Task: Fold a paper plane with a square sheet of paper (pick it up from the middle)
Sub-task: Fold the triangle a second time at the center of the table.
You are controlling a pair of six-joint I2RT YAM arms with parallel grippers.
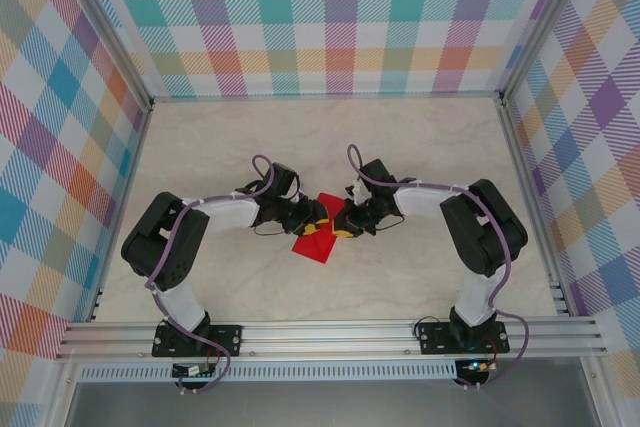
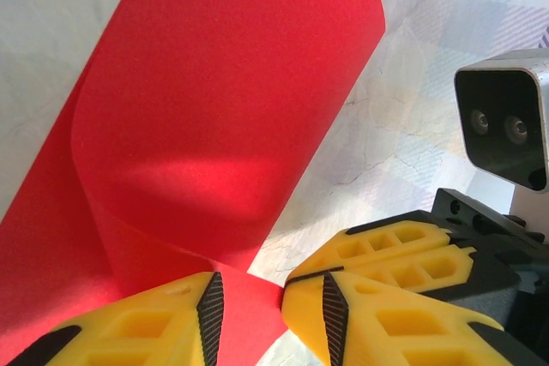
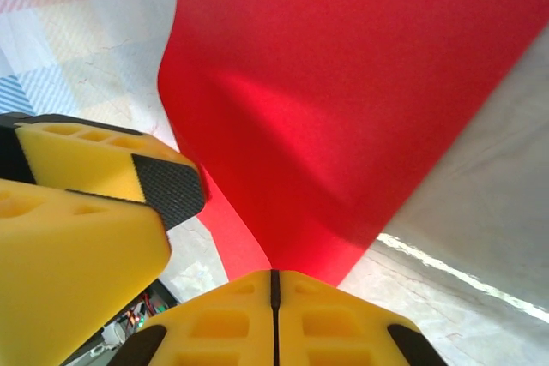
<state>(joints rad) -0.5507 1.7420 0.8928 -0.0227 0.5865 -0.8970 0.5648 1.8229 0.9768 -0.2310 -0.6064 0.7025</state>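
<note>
Inside my parted left pincer [image 2: 250, 293] lies the square sheet of paper [image 2: 223, 109], its edge clamped in my right pincer [image 3: 274, 285].

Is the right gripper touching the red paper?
Touching. In the right wrist view the right gripper is shut, and the red paper runs straight into the seam between its fingers.

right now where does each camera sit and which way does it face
top external: above and behind both arms, looking down on them and the table.
left wrist: looks past the left gripper at the red sheet.
right wrist: looks past the shut right gripper at that sheet.
shared: each wrist view catches the other gripper.
</note>
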